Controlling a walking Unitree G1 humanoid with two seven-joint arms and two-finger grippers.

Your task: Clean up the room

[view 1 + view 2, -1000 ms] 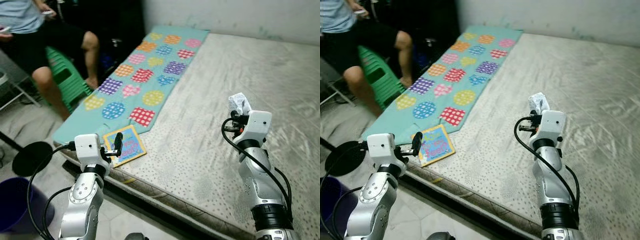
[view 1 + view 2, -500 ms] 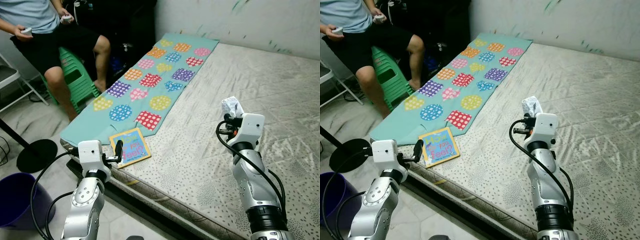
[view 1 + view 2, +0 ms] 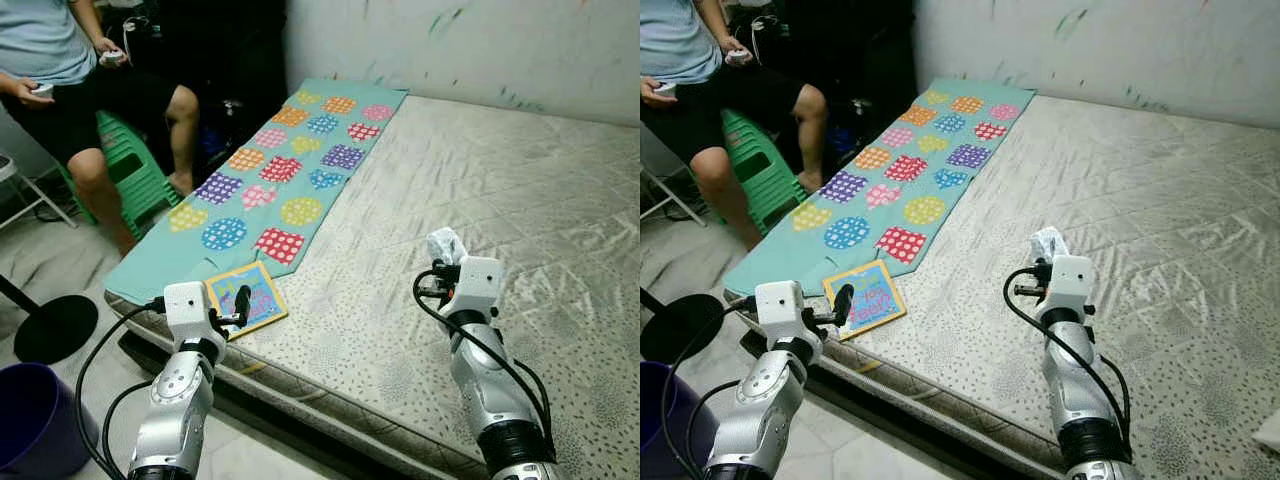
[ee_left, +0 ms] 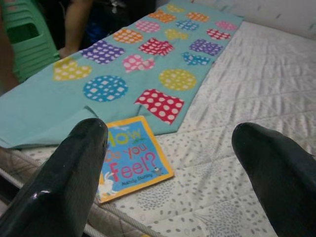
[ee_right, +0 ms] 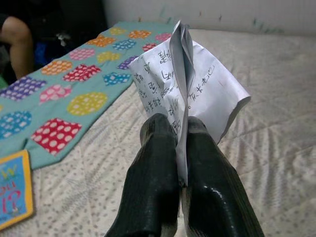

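My right gripper (image 5: 178, 133) is shut on a crumpled white sheet of paper (image 5: 192, 84) with handwriting, held up over the grey mattress (image 3: 480, 200); the same paper (image 3: 444, 245) pokes above the right wrist in the head views. My left gripper (image 4: 170, 148) is open over the mattress's near left corner, empty. Just beyond its fingers lies a small blue children's book (image 4: 131, 160) with a yellow border, also seen as the book (image 3: 248, 297) flat near the bed edge. A turquoise mat (image 3: 270, 180) with coloured dotted shapes runs along the bed's left side.
A person (image 3: 60, 60) sits on a green plastic stool (image 3: 125, 165) left of the bed, holding controllers. A black round stand base (image 3: 55, 328) and a purple bin (image 3: 28, 420) stand on the floor at lower left. A painted wall (image 3: 480, 40) backs the bed.
The camera has shifted, so the bed and person sit differently in the picture. Both arms keep their poses: the right still grips the paper, the left still hovers by the book.
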